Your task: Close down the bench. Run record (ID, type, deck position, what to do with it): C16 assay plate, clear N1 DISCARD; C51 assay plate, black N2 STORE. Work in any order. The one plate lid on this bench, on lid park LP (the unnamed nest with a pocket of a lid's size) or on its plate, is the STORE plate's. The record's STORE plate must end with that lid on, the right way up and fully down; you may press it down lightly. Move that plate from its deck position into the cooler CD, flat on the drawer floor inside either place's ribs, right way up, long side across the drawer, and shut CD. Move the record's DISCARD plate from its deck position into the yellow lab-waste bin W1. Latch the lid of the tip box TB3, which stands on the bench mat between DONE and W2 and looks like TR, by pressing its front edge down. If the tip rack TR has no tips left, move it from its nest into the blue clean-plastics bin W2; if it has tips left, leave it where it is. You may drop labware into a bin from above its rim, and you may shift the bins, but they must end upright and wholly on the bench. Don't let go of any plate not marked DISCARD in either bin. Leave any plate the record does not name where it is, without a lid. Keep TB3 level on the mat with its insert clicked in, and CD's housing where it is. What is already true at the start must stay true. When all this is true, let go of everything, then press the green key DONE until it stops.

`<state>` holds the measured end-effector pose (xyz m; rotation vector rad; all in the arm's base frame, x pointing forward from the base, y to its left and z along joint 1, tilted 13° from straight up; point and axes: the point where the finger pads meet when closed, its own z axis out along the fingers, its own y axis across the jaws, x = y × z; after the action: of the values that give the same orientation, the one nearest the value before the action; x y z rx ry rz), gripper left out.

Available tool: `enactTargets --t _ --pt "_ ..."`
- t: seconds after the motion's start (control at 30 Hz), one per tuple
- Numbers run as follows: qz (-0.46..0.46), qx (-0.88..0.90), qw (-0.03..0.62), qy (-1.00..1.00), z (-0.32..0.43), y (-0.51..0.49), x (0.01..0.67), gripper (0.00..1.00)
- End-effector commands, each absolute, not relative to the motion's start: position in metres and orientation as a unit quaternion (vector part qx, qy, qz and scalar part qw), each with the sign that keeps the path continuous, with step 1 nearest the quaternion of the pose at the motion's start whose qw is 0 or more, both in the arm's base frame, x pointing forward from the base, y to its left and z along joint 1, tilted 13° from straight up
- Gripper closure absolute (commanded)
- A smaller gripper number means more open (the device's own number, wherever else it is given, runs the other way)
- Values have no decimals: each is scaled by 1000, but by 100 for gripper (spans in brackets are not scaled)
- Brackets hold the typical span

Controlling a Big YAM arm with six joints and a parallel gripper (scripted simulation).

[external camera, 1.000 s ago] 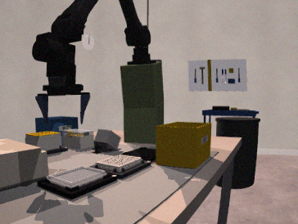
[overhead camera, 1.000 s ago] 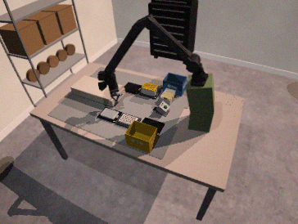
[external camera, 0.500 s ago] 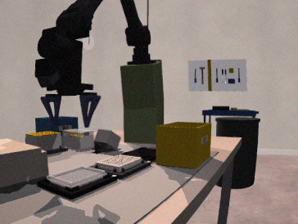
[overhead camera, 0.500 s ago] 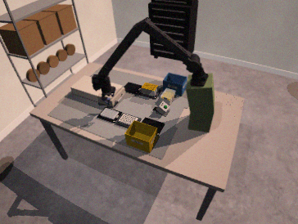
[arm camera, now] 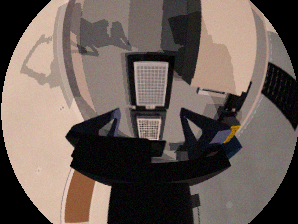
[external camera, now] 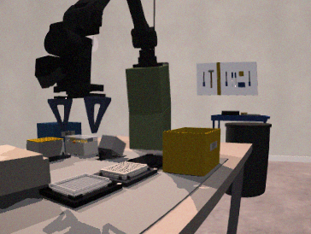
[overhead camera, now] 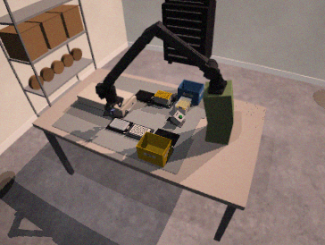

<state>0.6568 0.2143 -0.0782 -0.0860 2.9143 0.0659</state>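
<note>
Grey matting covers our bench (overhead camera: 232,179). We hold our pincer (external camera: 79,112) fully open and empty above it; in the wrist view the clear plate (arm camera: 149,80) lies at twelve o'clock, just beyond the fingertips.

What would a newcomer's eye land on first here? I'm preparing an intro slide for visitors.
Probably the black arm arching over the table from its tall green pedestal, with its blue-fingered gripper hanging open and empty above the bench's far left. Next, the bright yellow bin at the table's near edge, and the two plates beside it: a clear one and a black one.
</note>
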Motion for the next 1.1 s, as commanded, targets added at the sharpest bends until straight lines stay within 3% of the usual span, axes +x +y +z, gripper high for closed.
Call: enactTargets --t 0.0,1.07 --pt "29 -21 134 990 -54 218 671 0" --pt "29 -16 137 990 -99 217 688 0"
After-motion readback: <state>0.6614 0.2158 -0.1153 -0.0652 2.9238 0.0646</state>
